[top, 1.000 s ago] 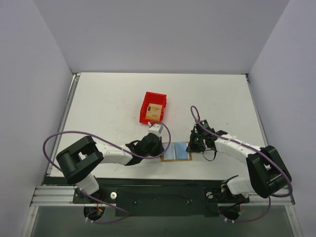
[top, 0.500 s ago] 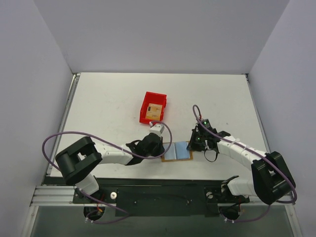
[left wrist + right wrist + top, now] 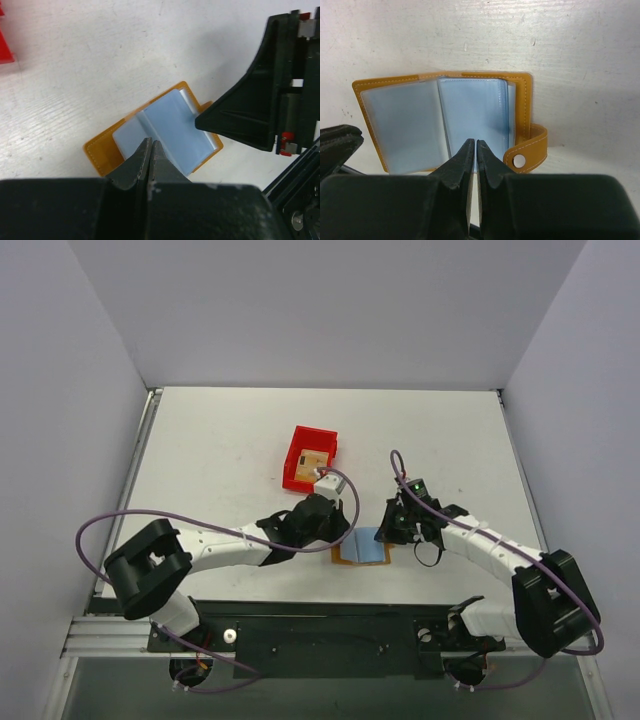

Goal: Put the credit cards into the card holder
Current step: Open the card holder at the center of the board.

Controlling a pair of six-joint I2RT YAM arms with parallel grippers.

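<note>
**Card holder open between grippers; both jaws closed**

Your card holder (image 3: 362, 551) lies open on the table (image 3: 220, 440), blue sleeves facing up. The left gripper (image 3: 150, 148) and right gripper (image 3: 472, 146) each have their jaws together, the right tips near the sleeves, the left tips raised well above them. A credit card (image 3: 314, 460) sits in the red bin (image 3: 299, 436), well apart.

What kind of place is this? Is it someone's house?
Probably a robot lab bench, not a house: a white table boxed in by plain panels, a left arm and a right arm bolted at its near edge, and a red bin and a card holder on it.
</note>
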